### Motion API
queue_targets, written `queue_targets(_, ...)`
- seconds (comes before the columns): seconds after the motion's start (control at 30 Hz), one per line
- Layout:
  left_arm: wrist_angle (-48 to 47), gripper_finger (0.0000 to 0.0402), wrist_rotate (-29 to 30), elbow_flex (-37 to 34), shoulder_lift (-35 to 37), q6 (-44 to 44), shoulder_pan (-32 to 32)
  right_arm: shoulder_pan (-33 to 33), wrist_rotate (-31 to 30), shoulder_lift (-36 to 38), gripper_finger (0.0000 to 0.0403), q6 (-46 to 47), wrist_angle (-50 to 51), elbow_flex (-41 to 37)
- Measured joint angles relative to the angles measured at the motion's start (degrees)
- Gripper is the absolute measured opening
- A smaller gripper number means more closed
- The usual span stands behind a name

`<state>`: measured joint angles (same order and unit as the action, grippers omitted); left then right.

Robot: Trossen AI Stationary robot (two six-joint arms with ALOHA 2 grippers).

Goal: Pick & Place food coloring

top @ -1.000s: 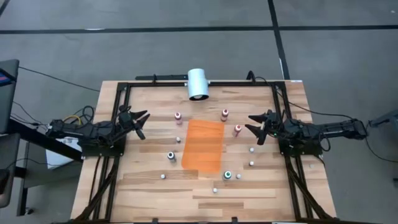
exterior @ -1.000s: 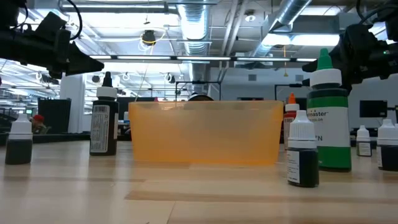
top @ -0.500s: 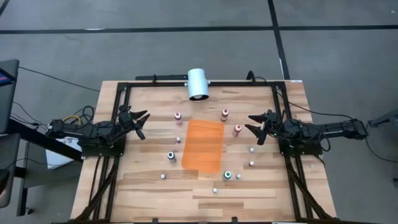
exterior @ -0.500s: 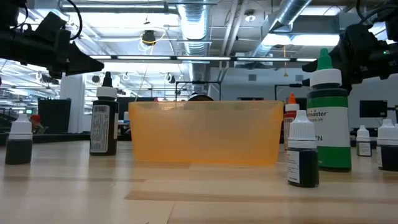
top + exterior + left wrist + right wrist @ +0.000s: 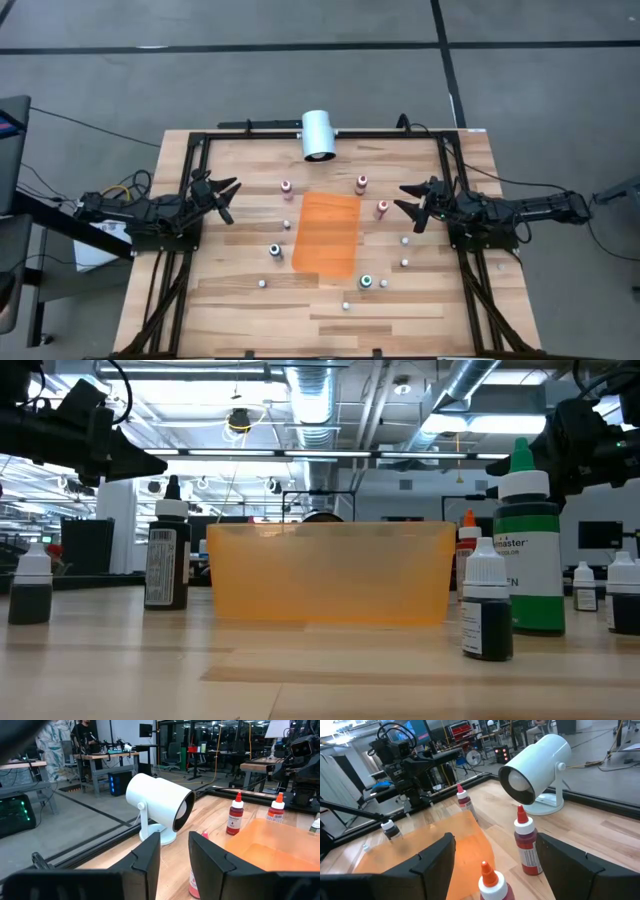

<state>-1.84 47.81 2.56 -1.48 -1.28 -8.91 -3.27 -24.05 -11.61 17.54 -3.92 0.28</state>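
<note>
Several small food coloring bottles stand upright on the wooden table around an orange translucent tub (image 5: 325,234). Pink-topped ones (image 5: 287,187), (image 5: 361,183), (image 5: 382,208) stand far of and beside it. Teal-topped ones (image 5: 275,251), (image 5: 366,282) and white-capped ones (image 5: 345,305) stand nearer. The green bottle (image 5: 525,550) looms at the right of the low view. My left gripper (image 5: 225,198) (image 5: 174,837) hovers level at the table's left, shut to a narrow slit on nothing. My right gripper (image 5: 408,205) (image 5: 496,837) hovers at the right, open, a red-topped bottle (image 5: 526,847) ahead of it.
A white cylindrical device (image 5: 318,135) stands on its foot at the middle of the far edge. A black metal frame (image 5: 200,140) runs round the table top. Bare wood lies along the near edge (image 5: 300,335).
</note>
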Motion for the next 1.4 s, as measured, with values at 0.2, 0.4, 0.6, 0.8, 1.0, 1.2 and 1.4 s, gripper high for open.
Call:
queue_targets(0.2, 0.0, 0.0093, 0.0, 0.0, 0.0, 0.0, 0.0, 0.0, 0.0, 0.0, 0.0265, 0.0, 0.0, 0.0)
queue_targets(0.4, 0.0, 0.0093, 0.0, 0.0, 0.0, 0.0, 0.0, 0.0, 0.0, 0.0, 0.0265, 0.0, 0.0, 0.0)
queue_targets(0.6, 0.0, 0.0093, 0.0, 0.0, 0.0, 0.0, 0.0, 0.0, 0.0, 0.0, 0.0265, 0.0, 0.0, 0.0)
queue_targets(0.8, 0.0, 0.0093, 0.0, 0.0, 0.0, 0.0, 0.0, 0.0, 0.0, 0.0, 0.0265, 0.0, 0.0, 0.0)
queue_targets(1.0, 0.0, 0.0093, 0.0, 0.0, 0.0, 0.0, 0.0, 0.0, 0.0, 0.0, 0.0265, 0.0, 0.0, 0.0)
queue_targets(1.2, 0.0, 0.0093, 0.0, 0.0, 0.0, 0.0, 0.0, 0.0, 0.0, 0.0, 0.0265, 0.0, 0.0, 0.0)
queue_targets(1.4, 0.0, 0.0093, 0.0, 0.0, 0.0, -4.3, 0.0, 0.0, 0.0, 0.0, 0.0265, 0.1, 0.0, 0.0)
